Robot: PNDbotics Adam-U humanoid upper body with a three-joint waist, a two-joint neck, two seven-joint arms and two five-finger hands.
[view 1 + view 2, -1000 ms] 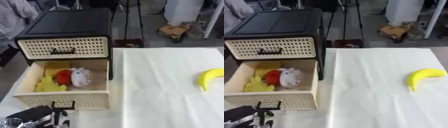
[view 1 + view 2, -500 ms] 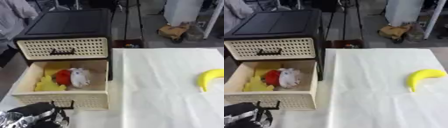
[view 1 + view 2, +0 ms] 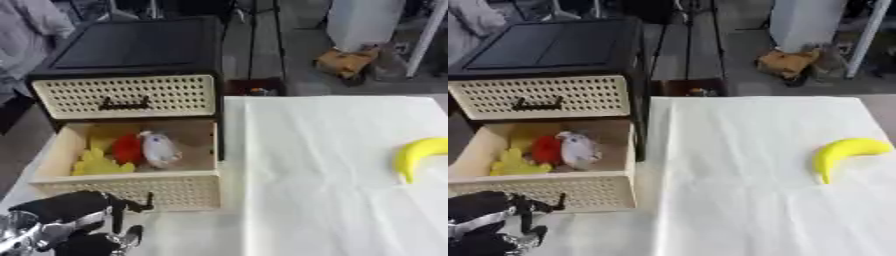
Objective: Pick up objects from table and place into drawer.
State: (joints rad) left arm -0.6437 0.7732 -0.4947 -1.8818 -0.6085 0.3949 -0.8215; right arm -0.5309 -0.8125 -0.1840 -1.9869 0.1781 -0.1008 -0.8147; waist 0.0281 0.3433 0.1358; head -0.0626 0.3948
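The left robot hand [image 3: 66, 227] sat low, just before the open drawer [image 3: 131, 187] — fingers' state unclear; the banana [image 3: 846, 152] lay far right on the worktop [image 3: 745, 200].

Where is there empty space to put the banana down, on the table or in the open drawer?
The white cloth is bare from the drawer unit to the banana. The open drawer is free on its right, beside the whitish item; its left is crowded with red and yellow items.
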